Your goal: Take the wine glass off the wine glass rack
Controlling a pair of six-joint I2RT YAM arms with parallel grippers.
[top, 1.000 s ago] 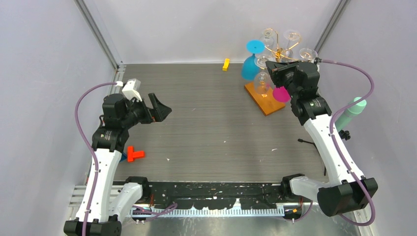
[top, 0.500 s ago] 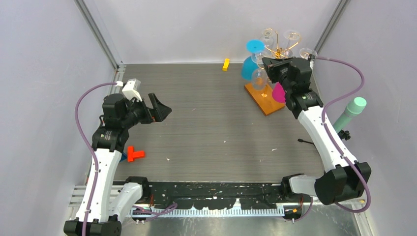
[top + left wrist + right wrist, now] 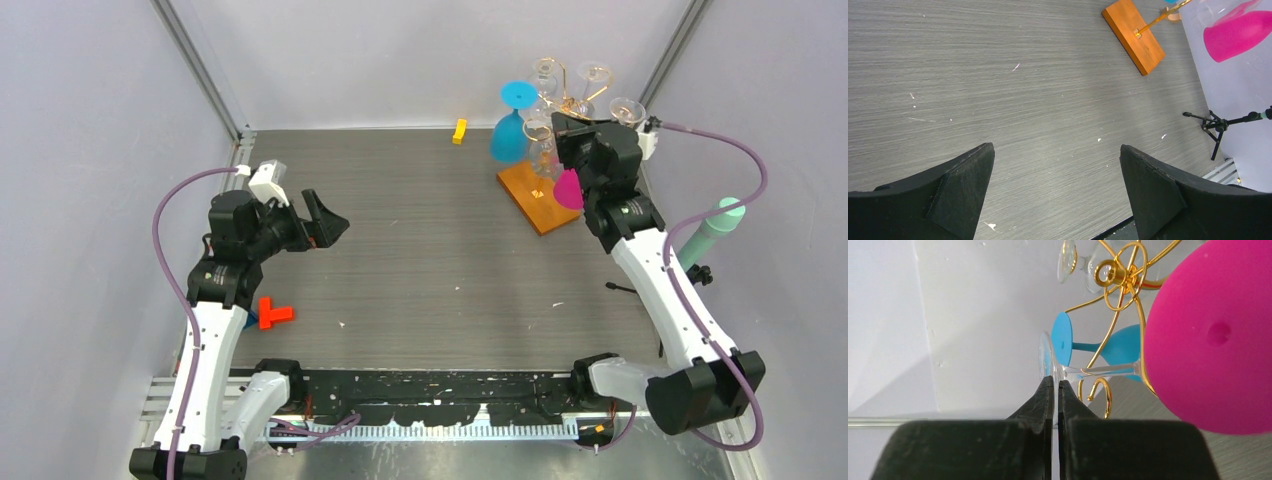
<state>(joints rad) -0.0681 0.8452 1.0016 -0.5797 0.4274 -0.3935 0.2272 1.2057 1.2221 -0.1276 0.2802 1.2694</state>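
The wine glass rack (image 3: 572, 102) is gold wire on an orange wooden base (image 3: 530, 195), at the back right; its hub (image 3: 1118, 275) shows in the right wrist view. My right gripper (image 3: 1055, 381) is shut on the thin foot of a clear wine glass (image 3: 1047, 360). That glass's stem (image 3: 1098, 371) lies along a gold arm, and its bowl (image 3: 543, 155) hangs beside the gripper (image 3: 557, 128). A pink glass (image 3: 1213, 340) and a blue glass (image 3: 1120, 345) hang close by. My left gripper (image 3: 1056, 147) is open over bare table, far to the left (image 3: 325, 225).
More clear glasses (image 3: 594, 75) hang on the rack's far arms. A yellow block (image 3: 459, 131) lies at the back, a red piece (image 3: 272, 313) by the left arm. A teal bottle (image 3: 712, 228) and a small black tripod (image 3: 1215, 125) stand at the right wall.
My right gripper swung left and back with the clear glass, then shifted right again; the glass's bowl moved with it. The left arm has not moved.
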